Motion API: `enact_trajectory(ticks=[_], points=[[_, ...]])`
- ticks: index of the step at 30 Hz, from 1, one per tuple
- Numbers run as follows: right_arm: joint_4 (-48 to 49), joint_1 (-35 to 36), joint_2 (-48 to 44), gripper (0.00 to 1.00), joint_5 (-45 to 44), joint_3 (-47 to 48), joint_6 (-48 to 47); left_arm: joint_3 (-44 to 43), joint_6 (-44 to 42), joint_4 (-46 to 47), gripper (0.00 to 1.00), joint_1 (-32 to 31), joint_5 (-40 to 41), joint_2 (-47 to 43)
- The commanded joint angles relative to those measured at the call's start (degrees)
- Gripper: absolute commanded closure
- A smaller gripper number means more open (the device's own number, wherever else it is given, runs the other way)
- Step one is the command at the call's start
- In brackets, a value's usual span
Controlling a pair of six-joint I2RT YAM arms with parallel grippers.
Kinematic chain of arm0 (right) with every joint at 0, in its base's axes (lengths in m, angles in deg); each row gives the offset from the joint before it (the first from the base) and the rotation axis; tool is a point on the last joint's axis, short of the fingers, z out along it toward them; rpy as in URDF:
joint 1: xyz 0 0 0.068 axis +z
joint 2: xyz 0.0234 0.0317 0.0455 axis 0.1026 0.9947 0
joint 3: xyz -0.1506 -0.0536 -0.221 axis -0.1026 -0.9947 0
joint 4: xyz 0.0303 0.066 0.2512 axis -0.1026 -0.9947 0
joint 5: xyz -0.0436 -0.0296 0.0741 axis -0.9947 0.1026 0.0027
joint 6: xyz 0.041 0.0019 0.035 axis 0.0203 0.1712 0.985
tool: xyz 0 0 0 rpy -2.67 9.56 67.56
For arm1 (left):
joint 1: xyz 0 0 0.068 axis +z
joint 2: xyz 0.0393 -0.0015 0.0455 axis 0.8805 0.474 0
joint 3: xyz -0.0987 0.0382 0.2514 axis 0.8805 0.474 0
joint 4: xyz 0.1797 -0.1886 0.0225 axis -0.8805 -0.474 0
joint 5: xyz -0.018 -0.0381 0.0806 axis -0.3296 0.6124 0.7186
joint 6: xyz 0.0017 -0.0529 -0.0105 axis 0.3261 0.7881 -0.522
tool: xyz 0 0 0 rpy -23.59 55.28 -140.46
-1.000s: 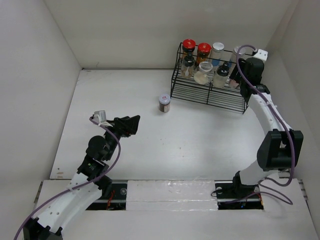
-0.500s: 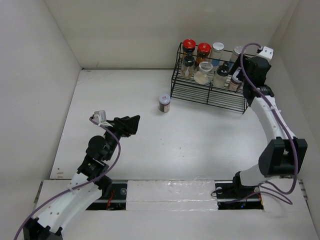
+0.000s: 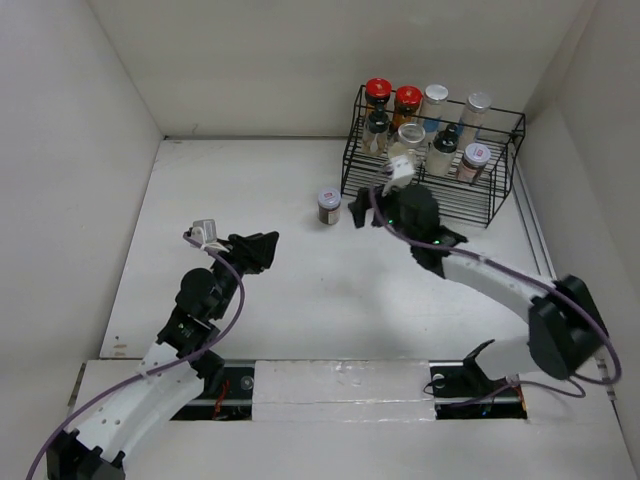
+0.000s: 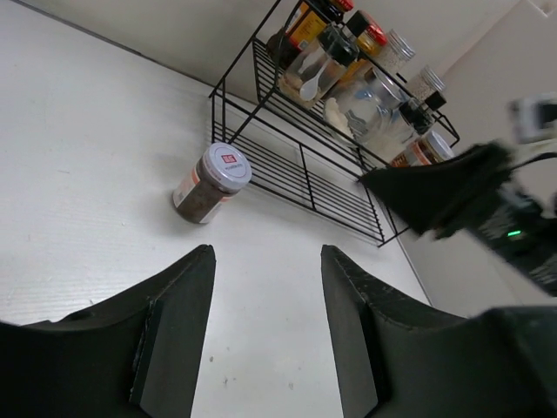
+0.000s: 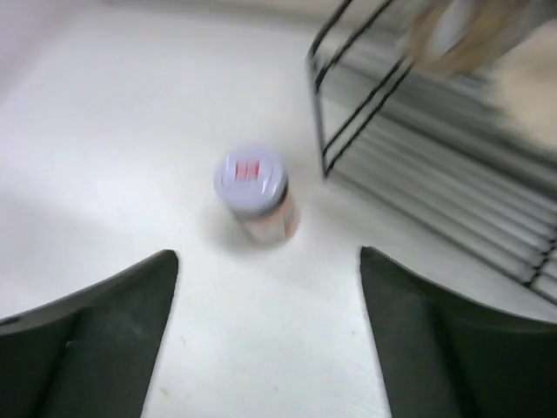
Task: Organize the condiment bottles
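One loose spice jar (image 3: 328,206) with a silver lid and dark contents stands on the white table, left of the black wire rack (image 3: 452,204). It shows in the left wrist view (image 4: 211,181) and, blurred, in the right wrist view (image 5: 252,196). My right gripper (image 3: 358,213) is open and empty, just right of this jar, with the jar ahead of its gap (image 5: 270,254). My left gripper (image 3: 266,245) is open and empty, well short of the jar (image 4: 267,252). Several other bottles stand in the rack, among them two red-capped ones (image 3: 378,92).
The rack (image 4: 287,165) stands at the back right near the walls, and its front left corner (image 5: 418,165) is close to the right gripper. The right arm (image 4: 452,196) crosses in front of the rack. White walls enclose the table on three sides.
My right arm has swung from the rack's right end to the left, in front of the rack, and now points at the loose jar. The left arm has hardly moved.
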Motion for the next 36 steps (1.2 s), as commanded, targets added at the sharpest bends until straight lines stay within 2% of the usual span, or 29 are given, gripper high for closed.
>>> enact_trajectory(ticks=[1, 2, 5, 10, 15, 17, 21, 22, 23, 27, 30, 31, 33, 36], points=[[3.55, 4.45, 8.23, 0.05, 0.27, 1.25, -3.9, -1.57, -0.6, 4.2, 0.53, -0.24, -1.29, 0.36], [2.94, 5.07, 10.34, 0.0, 0.26, 2.83, -3.91, -1.56, -0.6, 4.21, 0.53, -0.24, -1.29, 0.36], [1.09, 5.08, 19.21, 0.0, 0.26, 9.77, -5.05, -2.53, -0.6, 2.55, 0.48, -0.24, -0.76, 0.89], [-1.64, 5.08, 30.99, 0.0, 0.96, 19.98, -5.58, -2.0, -1.12, 3.16, 0.29, -0.24, -1.37, 0.89], [-1.64, 5.08, 40.23, 0.0, 0.35, 28.41, -4.52, -2.61, -1.12, 3.08, 0.26, -0.24, -1.9, 2.2], [-2.77, 5.08, 42.78, 0.03, 0.35, 31.05, -3.82, -2.61, -1.12, 3.07, 0.26, -0.24, -1.9, 2.21], [-3.83, 5.6, 46.12, 0.25, -2.46, 34.23, -3.21, -2.61, -1.12, 2.99, 0.26, -0.24, -1.9, 2.21], [-3.83, 5.6, 46.13, 0.5, -3.25, 34.23, -3.2, -2.61, -1.12, 2.98, 0.26, -0.24, -1.9, 2.21], [-3.83, 6.21, 46.13, 0.57, -3.78, 34.23, -2.68, -2.61, -1.12, 2.98, 0.26, -0.24, -1.9, 2.21], [0.63, 8.06, 37.19, 0.69, -5.01, 26.16, -1.45, -2.61, -1.12, 3.25, 0.26, -0.24, -1.38, 1.59], [1.79, 8.07, 23.75, 0.69, -3.96, 17.72, -0.21, -2.61, -1.12, 3.77, 0.26, -0.24, -1.38, 1.59], [1.79, 7.11, 16.23, 0.69, -5.0, 14.14, -0.21, -2.09, -1.12, 3.77, 0.26, -0.24, -1.38, 1.59], [0.13, 5.09, 8.99, 0.69, -5.62, 11.74, 0.31, -2.61, -1.12, 3.08, 0.26, -0.24, -1.38, 2.2], [-3.56, -2.46, -3.59, 0.69, -5.63, 9.18, 2.24, -2.45, -1.12, 3.94, 0.26, -0.24, -2.52, 2.21]])
